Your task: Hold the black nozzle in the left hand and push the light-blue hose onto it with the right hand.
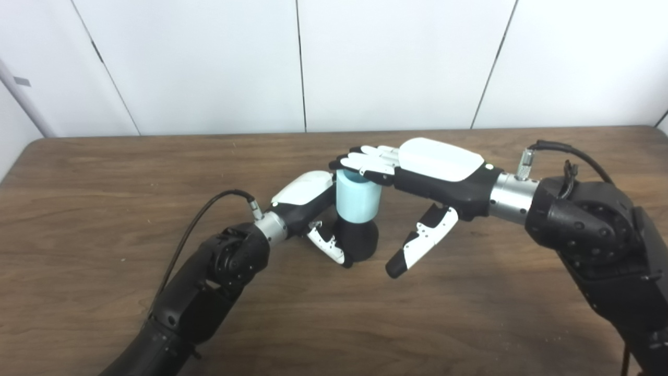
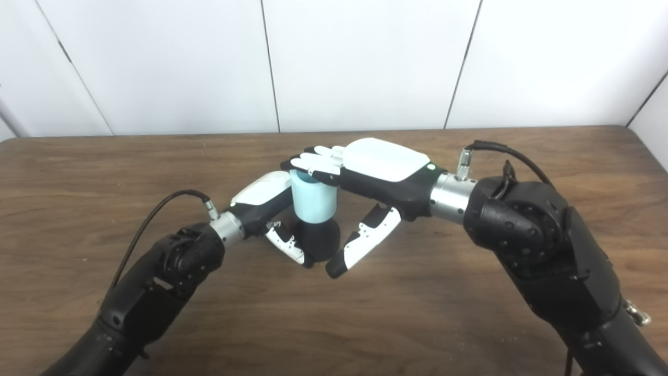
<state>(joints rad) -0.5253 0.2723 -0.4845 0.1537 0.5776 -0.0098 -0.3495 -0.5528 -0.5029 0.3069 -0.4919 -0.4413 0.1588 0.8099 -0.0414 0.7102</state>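
Push-on step at frame centre: left hand (image 1: 308,201) is clamped round the black nozzle (image 1: 357,237) standing on the wooden table (image 1: 104,172), light-blue hose (image 1: 357,201) seated atop, right hand (image 1: 417,172) flat on it, fingers spread, likely needing more straight downward pressing.

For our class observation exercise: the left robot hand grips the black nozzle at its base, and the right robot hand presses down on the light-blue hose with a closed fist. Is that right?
Not quite. The right robot hand is no fist: both eye views show its fingers flat across the top of the light-blue hose, thumb apart. The left robot hand does grip the black nozzle.
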